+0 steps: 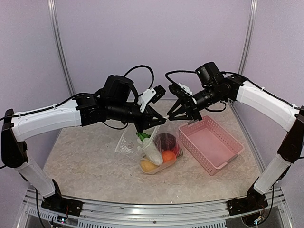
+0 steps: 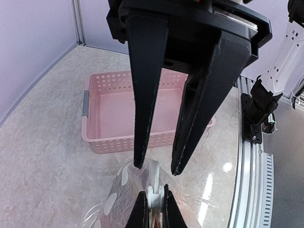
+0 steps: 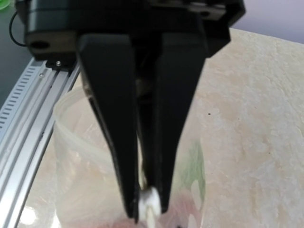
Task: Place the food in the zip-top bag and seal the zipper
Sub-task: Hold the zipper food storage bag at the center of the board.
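My left claw (image 1: 162, 119) is clenched on the thin whitish zipper strip (image 2: 154, 183) at the mouth of the clear, floppy zip-top bag printed with white dots (image 1: 153, 151). The strip's free end pokes out past the tips. My right claw (image 1: 171, 115) sits nose to nose with it, jaws parted a little. From the left wrist the strip's end shows between those tips with a gap on either side (I can't tell whether a pad grazes it). The bag hangs from that pinch with its bottom on the marbled beige counter (image 1: 85, 161), and from the right wrist its rim bows out in a loop. The food is in the bag: a dark purple ball (image 1: 166, 141) uppermost, an orange ball (image 1: 167, 156) and a red piece (image 1: 176, 151) below it, and a yellow piece (image 1: 147, 166) at the bottom. A green leaf (image 1: 142, 136) shows at the bag's upper left edge, inside or not I cannot tell. The pink slatted plastic basket (image 1: 197, 148) stands just right of the bag.
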